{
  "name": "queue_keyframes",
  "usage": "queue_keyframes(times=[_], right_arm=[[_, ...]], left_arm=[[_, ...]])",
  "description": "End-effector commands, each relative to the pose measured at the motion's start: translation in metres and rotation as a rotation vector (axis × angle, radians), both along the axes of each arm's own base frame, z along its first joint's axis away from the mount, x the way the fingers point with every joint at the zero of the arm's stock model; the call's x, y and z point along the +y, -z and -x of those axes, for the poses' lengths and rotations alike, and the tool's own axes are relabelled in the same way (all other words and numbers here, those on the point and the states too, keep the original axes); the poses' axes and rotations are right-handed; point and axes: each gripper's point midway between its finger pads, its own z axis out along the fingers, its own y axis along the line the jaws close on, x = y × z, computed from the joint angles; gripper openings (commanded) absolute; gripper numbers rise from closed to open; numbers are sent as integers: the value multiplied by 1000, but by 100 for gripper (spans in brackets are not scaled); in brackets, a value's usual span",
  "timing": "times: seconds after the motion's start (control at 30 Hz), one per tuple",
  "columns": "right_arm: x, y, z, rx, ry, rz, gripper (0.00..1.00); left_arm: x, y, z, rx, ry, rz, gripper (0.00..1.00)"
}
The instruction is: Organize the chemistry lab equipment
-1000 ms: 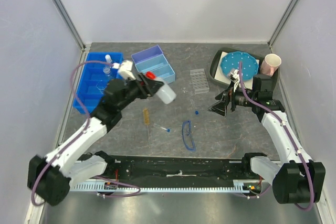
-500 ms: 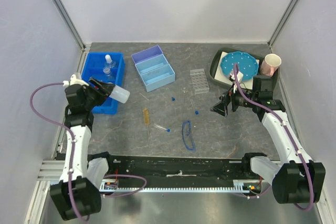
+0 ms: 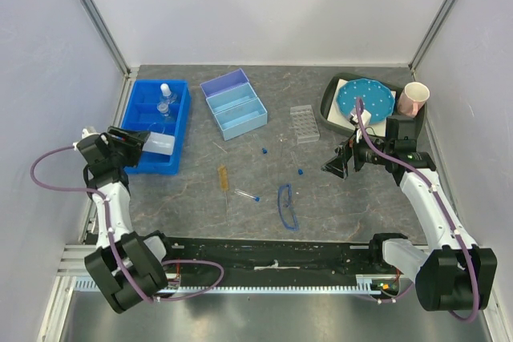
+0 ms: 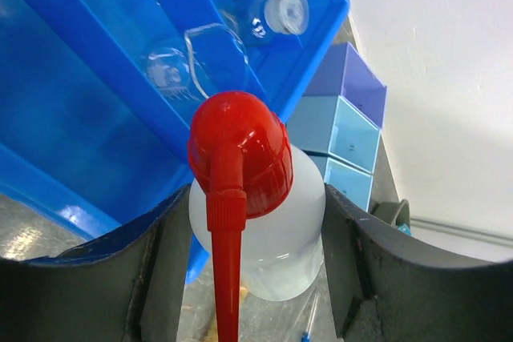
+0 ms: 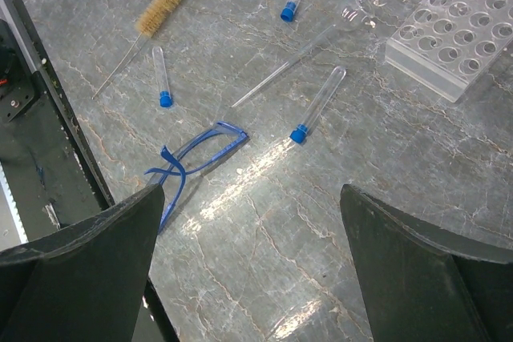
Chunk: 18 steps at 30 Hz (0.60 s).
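Left jaws grip the squeeze bottle (image 4: 276,230) by its body, red nozzle pointing at the camera, over the near end of the blue bin (image 3: 138,110); contact with the bin floor cannot be confirmed. Glass flasks (image 4: 172,70) lie in the bin. Right jaws stand wide open and empty above the worktop (image 3: 345,206), where safety glasses (image 5: 192,154) and blue-capped tubes (image 5: 318,104) lie loose.

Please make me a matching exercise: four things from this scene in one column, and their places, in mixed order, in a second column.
1 squeeze bottle
2 glasses
3 flasks
4 blue disc

A in the blue bin
B on the dark tray
C lying on the table
D in the left gripper

Pairs: 1-D, 2-C, 3-A, 4-B
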Motion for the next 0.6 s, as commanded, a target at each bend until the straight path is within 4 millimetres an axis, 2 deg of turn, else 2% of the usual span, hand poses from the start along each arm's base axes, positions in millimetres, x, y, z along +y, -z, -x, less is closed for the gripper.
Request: queue_keyframes(times=[0.0, 0.13, 0.17, 0.2, 0.27, 0.3, 0.57], right_arm=[[0, -21, -7, -80, -15, 0, 98], [0, -21, -6, -77, -15, -1, 98], [0, -21, -6, -79, -15, 1, 98], [0, -20, -6, -76, -12, 3, 98], [-1, -21, -7, -80, -11, 6, 98], [-1, -20, -7, -80, -9, 9, 98], [-2, -20, -8, -77, -4, 17, 98]], left_arm=[[26, -19, -14, -42, -62, -27, 14], [39, -18, -21, -10, -80, -70, 14], [47, -15, -21, 15, -102, -88, 15], [50, -4, -21, 62, -92, -105, 15], [56, -6, -26, 76, -92, -126, 15], [56, 5, -27, 110, -81, -112, 16], [50, 30, -34, 175, -5, -67, 23]])
